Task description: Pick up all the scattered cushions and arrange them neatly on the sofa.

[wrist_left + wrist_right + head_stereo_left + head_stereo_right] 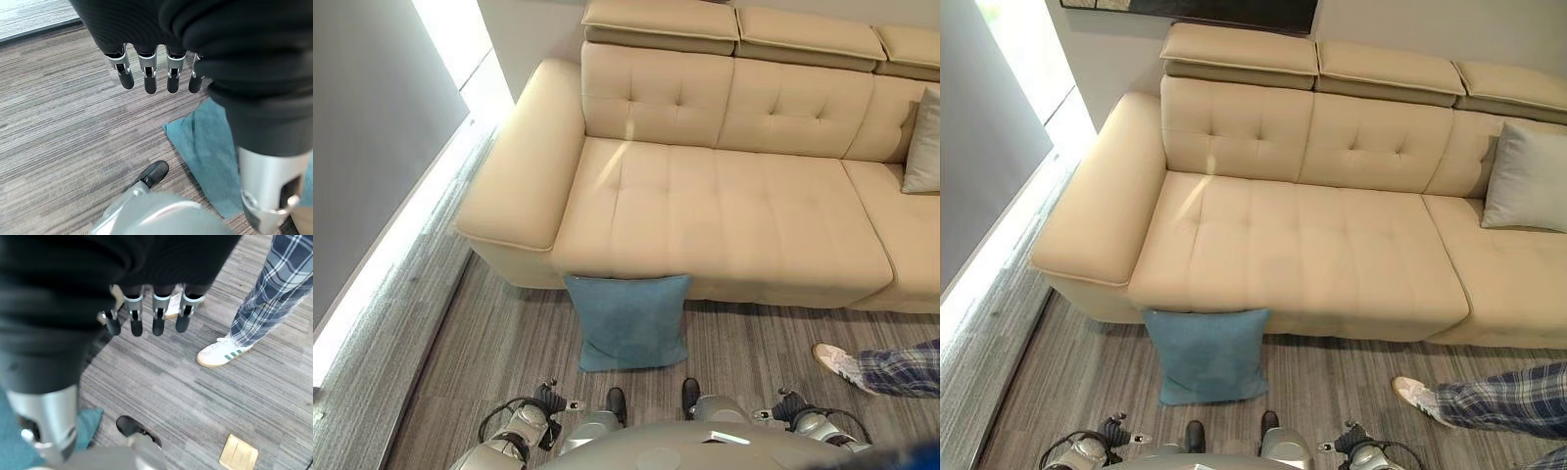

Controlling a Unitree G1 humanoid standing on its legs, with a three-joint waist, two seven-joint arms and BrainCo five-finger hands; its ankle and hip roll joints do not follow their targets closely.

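Blue cushion (628, 320) leans against sofa (724, 215) front edge — both hands (151, 73) (146, 316) hang slack, empty.

The two eye views look down from the robot's head at the sofa (724, 215) and the blue cushion (628, 319) leaning on its front. Both share that scene, a little apart. Each wrist view looks along its own hand, very close, down at the floor (58, 122). The left hand (146, 73) has the cushion just past it; the right hand (146, 313) has a person's shoe (222, 351) beyond its fingers.
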